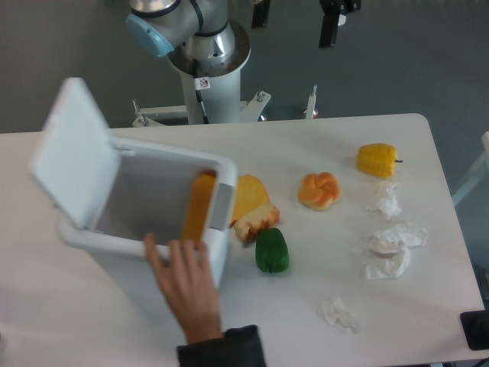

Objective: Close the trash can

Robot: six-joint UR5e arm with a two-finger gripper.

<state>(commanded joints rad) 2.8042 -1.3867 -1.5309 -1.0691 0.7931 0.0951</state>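
Overhead, the trash can is seen left of centre on the table, its lid propped open. A human hand grips its front rim, presumably for repositioning. The gripper hangs high, jaws spread, nothing held.

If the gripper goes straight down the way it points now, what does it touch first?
Probably bare table, near the orange bun; depth is unclear. The gripper hangs far from the trash can.

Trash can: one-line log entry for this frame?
trash can: lid open | hand on front rim | gripper: high, away, state unclear
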